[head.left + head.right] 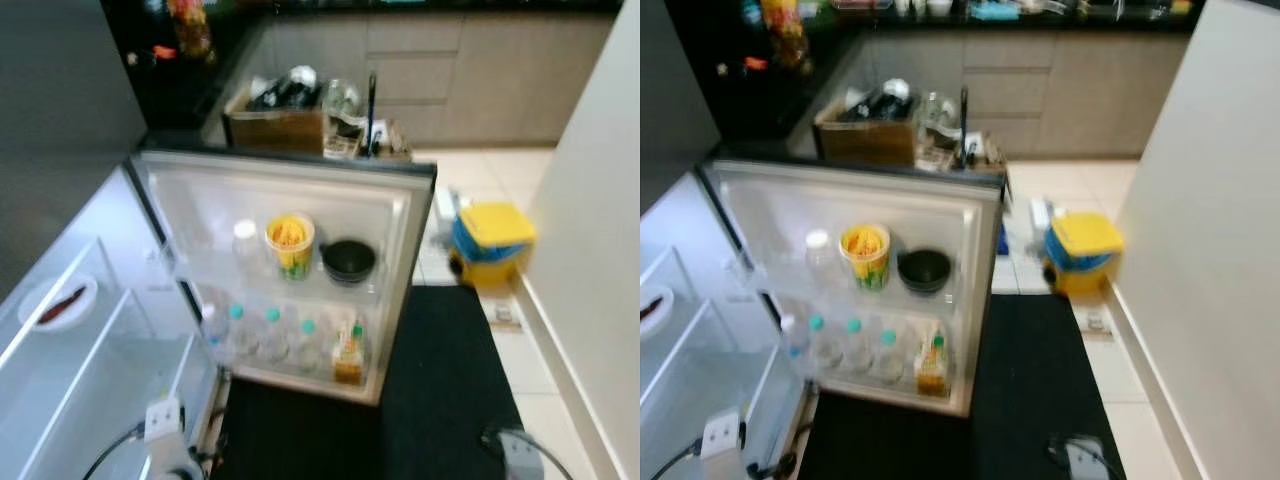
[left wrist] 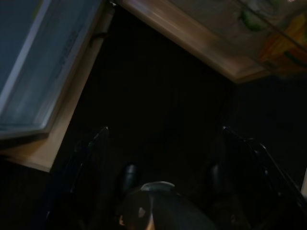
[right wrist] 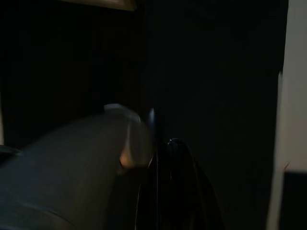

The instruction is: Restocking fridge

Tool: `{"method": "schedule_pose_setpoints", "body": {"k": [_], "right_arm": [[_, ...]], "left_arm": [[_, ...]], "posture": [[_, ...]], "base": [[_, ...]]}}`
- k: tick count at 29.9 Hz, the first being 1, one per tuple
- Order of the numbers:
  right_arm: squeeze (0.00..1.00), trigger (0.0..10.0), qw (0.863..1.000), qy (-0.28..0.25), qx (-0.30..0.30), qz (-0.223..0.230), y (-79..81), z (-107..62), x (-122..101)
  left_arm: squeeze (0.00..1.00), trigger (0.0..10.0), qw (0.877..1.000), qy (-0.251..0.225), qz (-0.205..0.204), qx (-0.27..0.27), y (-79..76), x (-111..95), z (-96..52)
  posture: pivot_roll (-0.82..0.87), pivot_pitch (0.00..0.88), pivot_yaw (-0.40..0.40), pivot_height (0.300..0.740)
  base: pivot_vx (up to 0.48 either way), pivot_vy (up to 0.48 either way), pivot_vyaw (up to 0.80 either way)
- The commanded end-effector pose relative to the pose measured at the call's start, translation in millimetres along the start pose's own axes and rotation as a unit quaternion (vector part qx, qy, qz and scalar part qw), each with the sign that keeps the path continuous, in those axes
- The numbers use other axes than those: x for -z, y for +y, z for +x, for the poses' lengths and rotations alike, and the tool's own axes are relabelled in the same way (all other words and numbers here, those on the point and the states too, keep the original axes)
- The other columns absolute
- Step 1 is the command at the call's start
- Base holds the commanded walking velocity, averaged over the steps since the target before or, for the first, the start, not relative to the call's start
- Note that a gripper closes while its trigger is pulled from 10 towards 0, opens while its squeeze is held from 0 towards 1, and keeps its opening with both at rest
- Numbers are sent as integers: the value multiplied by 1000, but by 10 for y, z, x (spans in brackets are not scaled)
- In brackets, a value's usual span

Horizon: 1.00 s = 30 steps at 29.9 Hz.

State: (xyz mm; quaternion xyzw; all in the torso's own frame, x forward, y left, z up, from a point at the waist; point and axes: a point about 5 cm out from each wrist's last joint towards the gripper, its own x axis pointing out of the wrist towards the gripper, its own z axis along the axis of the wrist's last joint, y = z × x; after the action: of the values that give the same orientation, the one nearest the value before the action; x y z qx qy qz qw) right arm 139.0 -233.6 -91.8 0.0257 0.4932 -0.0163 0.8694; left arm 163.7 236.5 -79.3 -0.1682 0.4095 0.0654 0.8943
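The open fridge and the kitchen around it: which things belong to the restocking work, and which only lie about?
Belong to the job:
open white fridge door
yellow tub on its upper shelf
black bowl beside the tub
green-capped clear bottles on its lower shelf
white plate inside the fridge

Just lying about:
yellow and blue bin on the floor
brown box of clutter
black floor mat

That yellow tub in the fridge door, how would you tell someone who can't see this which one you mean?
Find the open fridge door swung out over the black floor mat. On its upper shelf three things stand in a row: a clear white-capped bottle, the tub, then a black bowl. The tub is the middle one, the only bright yellow item there.
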Motion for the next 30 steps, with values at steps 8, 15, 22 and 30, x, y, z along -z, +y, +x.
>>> {"method": "schedule_pose_setpoints", "body": {"k": [8,15,22,30], "right_arm": [[0,10000,1000,13,0,-9,-22,-15,58],[0,10000,1000,16,-9,-23,-16,-18,67],[0,10000,999,17,-18,-30,-2,-17,65],[0,10000,999,22,-22,-35,1,-22,92]], "left_arm": [[0,10000,1000,30,9,-2,44,177,-56],[0,10000,999,37,8,-2,29,231,-63],[0,10000,999,38,8,1,0,227,-50],[0,10000,999,41,6,-5,2,241,-51]], "posture": [[-59,0,28,740],[-64,0,27,740],[-76,0,29,740],[-80,0,36,740]], "base": [[0,-463,0],[0,-462,223],[0,-464,781],[0,-170,781]]}}
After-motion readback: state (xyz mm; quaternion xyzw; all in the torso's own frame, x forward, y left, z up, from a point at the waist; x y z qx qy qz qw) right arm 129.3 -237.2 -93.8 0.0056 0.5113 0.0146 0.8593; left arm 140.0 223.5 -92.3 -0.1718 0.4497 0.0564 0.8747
